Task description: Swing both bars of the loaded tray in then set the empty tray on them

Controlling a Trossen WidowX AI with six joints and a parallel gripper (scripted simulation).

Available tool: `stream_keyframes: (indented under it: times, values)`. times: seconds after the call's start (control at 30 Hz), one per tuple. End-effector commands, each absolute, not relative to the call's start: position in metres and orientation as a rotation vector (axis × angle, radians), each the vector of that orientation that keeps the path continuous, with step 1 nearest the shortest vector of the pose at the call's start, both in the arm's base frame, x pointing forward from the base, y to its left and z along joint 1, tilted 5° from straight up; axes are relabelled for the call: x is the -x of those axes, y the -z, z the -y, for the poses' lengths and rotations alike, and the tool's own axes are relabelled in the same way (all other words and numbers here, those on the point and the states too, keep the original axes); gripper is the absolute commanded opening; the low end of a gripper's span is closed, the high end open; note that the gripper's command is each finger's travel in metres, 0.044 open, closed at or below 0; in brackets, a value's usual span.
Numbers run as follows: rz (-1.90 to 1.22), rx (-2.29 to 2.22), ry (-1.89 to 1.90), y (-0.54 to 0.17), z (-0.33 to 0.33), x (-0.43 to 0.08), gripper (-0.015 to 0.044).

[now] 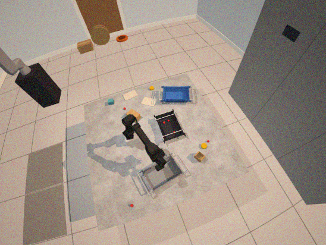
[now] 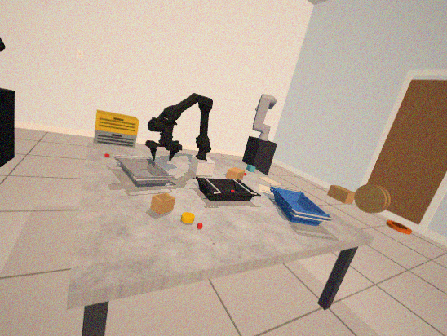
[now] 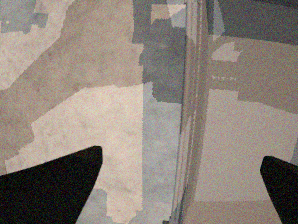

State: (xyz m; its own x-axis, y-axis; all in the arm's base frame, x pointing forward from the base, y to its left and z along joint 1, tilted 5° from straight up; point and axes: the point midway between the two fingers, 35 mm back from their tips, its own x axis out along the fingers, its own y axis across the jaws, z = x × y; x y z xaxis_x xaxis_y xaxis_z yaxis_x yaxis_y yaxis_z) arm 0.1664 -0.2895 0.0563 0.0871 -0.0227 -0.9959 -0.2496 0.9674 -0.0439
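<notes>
The black tray [image 1: 170, 127] [image 2: 228, 198] holds three small red blocks [image 1: 163, 122] [image 2: 232, 191]. One wire bar [image 1: 165, 116] [image 2: 209, 185] crosses its top near one end, and the other bar [image 1: 174, 133] [image 2: 242, 186] crosses near the other end. The clear grey tray [image 1: 168, 181] [image 2: 155, 183] [image 3: 197, 100] is empty, its bars swung out over its ends. My gripper [image 1: 160, 168] [image 2: 162, 158] [image 3: 184, 160] is open and empty above the grey tray's long side nearer the arm base. In the wrist view the tray's rim runs between the fingertips. The arm hides part of that side in the top view.
An empty blue tray [image 1: 175, 95] [image 2: 299, 203] stands beyond the black tray. A small tan box [image 1: 199, 156] [image 2: 162, 203], a yellow disc [image 1: 204, 145] [image 2: 188, 218] and a loose red block [image 1: 208, 141] [image 2: 200, 226] lie on the black tray's other side. Another tan box [image 1: 133, 114] [image 2: 236, 173] is near the base.
</notes>
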Motion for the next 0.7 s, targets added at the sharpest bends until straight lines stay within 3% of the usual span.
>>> stream_keyframes:
  times: [0.0, 0.67]
  values:
    - [-1.467, 0.241, -0.180, -0.055, 0.289, -0.165, 0.0440]
    - [-1.467, 0.240, -0.181, 0.028, 0.292, -0.176, 0.0440]
